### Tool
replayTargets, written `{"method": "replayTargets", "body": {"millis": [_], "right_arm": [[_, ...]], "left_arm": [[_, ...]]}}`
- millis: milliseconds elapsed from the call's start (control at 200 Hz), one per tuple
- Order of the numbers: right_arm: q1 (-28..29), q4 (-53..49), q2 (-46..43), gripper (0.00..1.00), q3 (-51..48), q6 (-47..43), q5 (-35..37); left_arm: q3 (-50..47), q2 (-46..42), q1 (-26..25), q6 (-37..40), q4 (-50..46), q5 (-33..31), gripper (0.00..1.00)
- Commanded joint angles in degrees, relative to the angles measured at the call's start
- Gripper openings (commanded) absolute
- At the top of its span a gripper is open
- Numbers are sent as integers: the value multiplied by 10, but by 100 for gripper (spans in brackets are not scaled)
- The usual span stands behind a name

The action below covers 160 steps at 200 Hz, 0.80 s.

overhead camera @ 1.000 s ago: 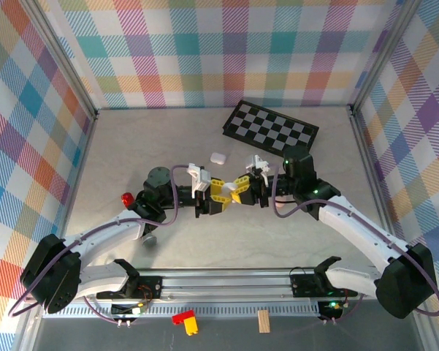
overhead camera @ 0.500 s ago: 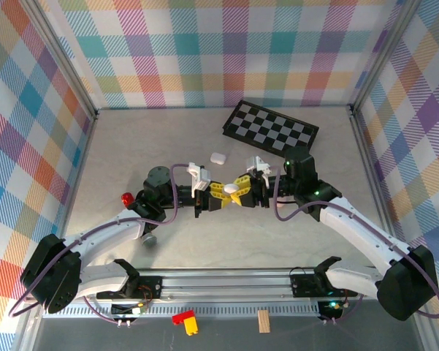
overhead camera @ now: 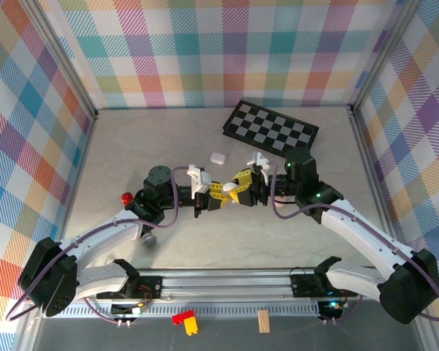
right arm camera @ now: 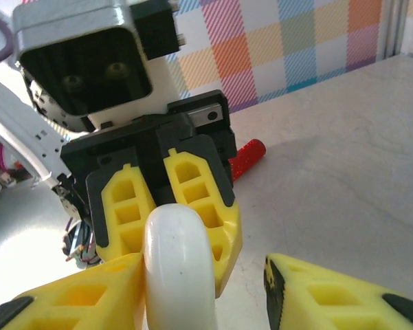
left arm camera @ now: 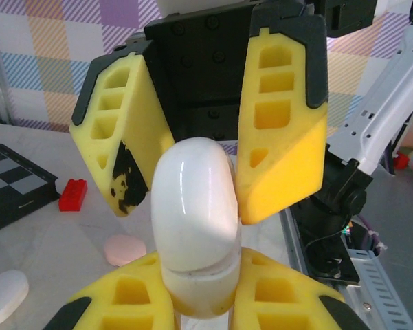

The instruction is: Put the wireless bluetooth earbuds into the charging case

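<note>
We see the charging case (overhead camera: pixel 230 189), a smooth white pebble, held off the table (overhead camera: pixel 204 248) just below the middle of the overhead frame, where the two arms meet. In the left wrist view it stands upright in the lower centre (left arm camera: pixel 192 213), with a faint seam across it just above the fingers that hold it. Whether any earbuds sit inside it we cannot tell.

The left gripper (overhead camera: pixel 223 194) is clamped on the case. At the bottom of its own view (left arm camera: pixel 196 302) both yellow fingers press against the case's lower end. In the right wrist view it shows above the case (right arm camera: pixel 166 227), fingers tight on either side.

The right gripper (overhead camera: pixel 239 183) faces it with its jaws apart. In its own view (right arm camera: pixel 203 282) the finger at lower left touches the case (right arm camera: pixel 179 268), while the finger at lower right stands clear of it. In the left wrist view (left arm camera: pixel 203 203) its fingers flank the top of the case.

Further out, a second white case (overhead camera: pixel 218 156) lies on the table above the grippers. Beyond it, right of centre, is a checkerboard (overhead camera: pixel 272 130). In the lower left of the left wrist view we see a pink oval case (left arm camera: pixel 124 249), and a little higher a red block (left arm camera: pixel 72 194).
</note>
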Motion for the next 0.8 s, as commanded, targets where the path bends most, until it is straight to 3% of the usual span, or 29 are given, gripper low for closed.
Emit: {"method": "replayTargets", "body": {"millis": [0,420,620,795], "right_arm": [[-9,21,-8,52,11,36,56],[-9,-31,-18,61,33,56,137],[-9,15,-49,68,17,74,88],[-16,65,-99,73,-19,120,96]], "left_arm": [[0,-16,-6,35,6,37,8],[-6,-27,-6,59,-13,-6,10],[17,-31,-6,25,-70,-68,7],[1,-47,-6,18,-35,-87,7]]}}
